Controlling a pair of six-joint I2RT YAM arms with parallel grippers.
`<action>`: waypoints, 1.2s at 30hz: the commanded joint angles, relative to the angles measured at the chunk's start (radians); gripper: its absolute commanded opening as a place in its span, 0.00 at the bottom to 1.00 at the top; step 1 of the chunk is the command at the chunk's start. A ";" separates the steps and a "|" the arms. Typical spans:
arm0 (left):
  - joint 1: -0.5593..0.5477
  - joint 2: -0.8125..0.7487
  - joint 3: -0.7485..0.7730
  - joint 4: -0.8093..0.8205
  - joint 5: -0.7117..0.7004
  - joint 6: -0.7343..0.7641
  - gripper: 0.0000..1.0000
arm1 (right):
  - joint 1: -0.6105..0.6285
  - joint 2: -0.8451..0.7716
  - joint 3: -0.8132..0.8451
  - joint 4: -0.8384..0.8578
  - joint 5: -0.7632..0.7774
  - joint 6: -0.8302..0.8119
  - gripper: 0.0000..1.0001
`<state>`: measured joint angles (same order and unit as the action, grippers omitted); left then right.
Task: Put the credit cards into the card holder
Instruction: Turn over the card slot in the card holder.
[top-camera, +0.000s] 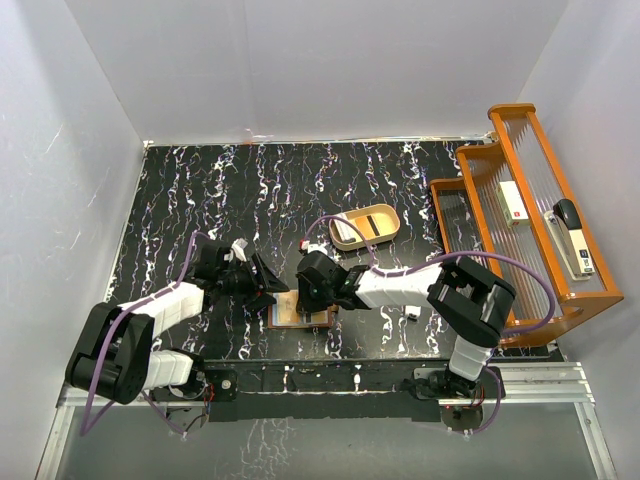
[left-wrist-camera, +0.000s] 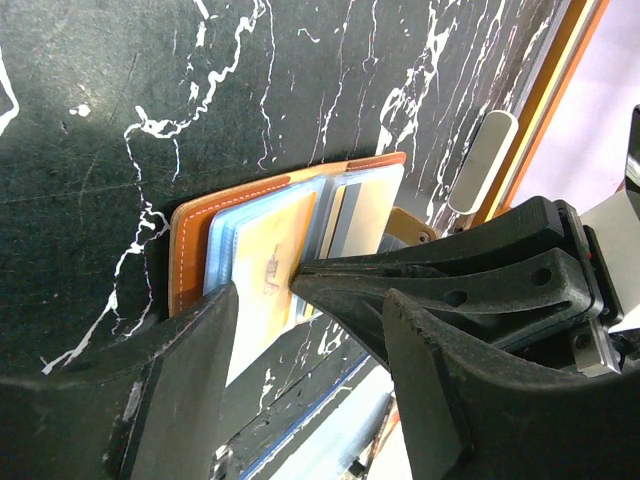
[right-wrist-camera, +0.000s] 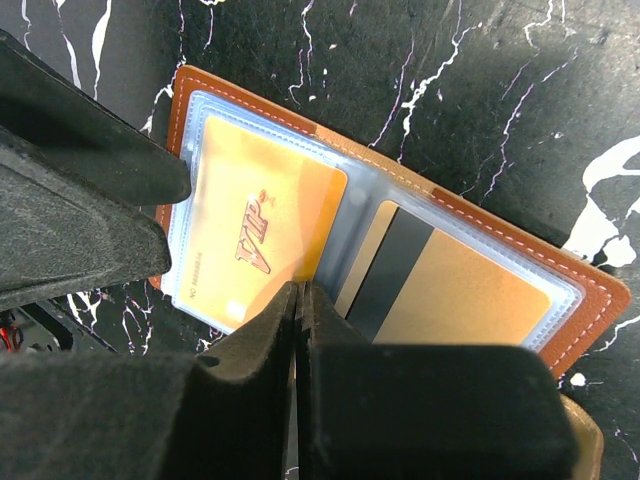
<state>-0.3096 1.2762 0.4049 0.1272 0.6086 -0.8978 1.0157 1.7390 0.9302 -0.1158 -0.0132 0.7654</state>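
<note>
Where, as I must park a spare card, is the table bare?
Bare table: far left, between back wall and left gripper; also the strip behind the tan tray. Crowded: near centre, where the right gripper meets it over the card holder, and beside the orange rack.

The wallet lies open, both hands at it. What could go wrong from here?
1. The shut right hand pins the card holder only at its fold, so a sideways push may turn it.
2. The VIP card lies just beyond the open left hand's fingertips; closing may catch the clear pocket.
</note>
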 joint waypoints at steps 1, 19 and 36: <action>0.004 -0.012 0.012 -0.052 0.009 0.033 0.58 | 0.007 0.018 -0.029 0.010 0.049 -0.006 0.00; 0.002 0.002 0.022 -0.038 0.031 0.039 0.55 | 0.007 0.011 -0.050 0.023 0.051 -0.020 0.00; -0.003 -0.012 -0.001 0.113 0.140 -0.080 0.46 | 0.006 -0.104 -0.010 -0.010 0.070 -0.082 0.16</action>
<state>-0.3096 1.2842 0.3954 0.2104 0.6914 -0.9482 1.0157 1.7069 0.9035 -0.0906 -0.0010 0.7322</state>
